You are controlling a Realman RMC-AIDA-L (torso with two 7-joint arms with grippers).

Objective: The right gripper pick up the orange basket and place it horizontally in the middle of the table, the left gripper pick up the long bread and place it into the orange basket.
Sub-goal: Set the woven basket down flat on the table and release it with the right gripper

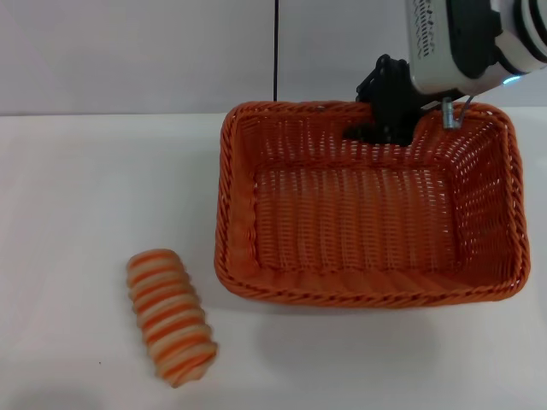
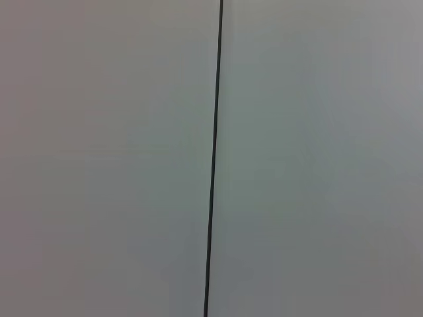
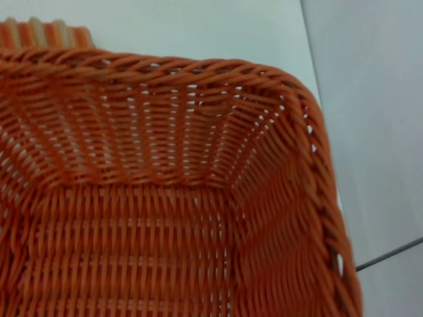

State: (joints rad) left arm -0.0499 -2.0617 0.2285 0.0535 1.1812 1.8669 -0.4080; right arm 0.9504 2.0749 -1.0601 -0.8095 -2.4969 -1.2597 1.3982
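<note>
a: starting at the left of the head view, where's the long bread (image 1: 170, 318)?

b: lying on the white tabletop (image 1: 77, 196) at about 7 o'clock, just beside the near left corner of the orange basket (image 1: 369, 205) and not touching it. nothing grips it. so the bread half of the job looks wholly undone.

a: and the left pincer?

b: not in sight at all. its wrist view shows only a pale wall (image 2: 106, 158) with a thin dark line (image 2: 213, 158) running across it, so i judge that arm is parked away from the work.

a: moving right, the basket?

b: it sits flat on its base, long side running 9 to 3 o'clock, its inside empty. it lies right of centre, reaching nearly to the 3 o'clock edge of the view. whether that counts as the middle of the tabletop i can't tell, since the tabletop's full width isn't shown.

a: then the right pincer (image 1: 389, 115)?

b: at about 1 o'clock, right at the basket's far rim, black fingers dipping just inside the far wall. i can't tell whether they're clamped on the rim or spread apart; its own wrist view shows only weave and rim, with a striped end of the bread peeping past the rim.

a: so the basket step?

b: near its end or just closing, i'd judge; the bread pick and drop are still all to do.
</note>
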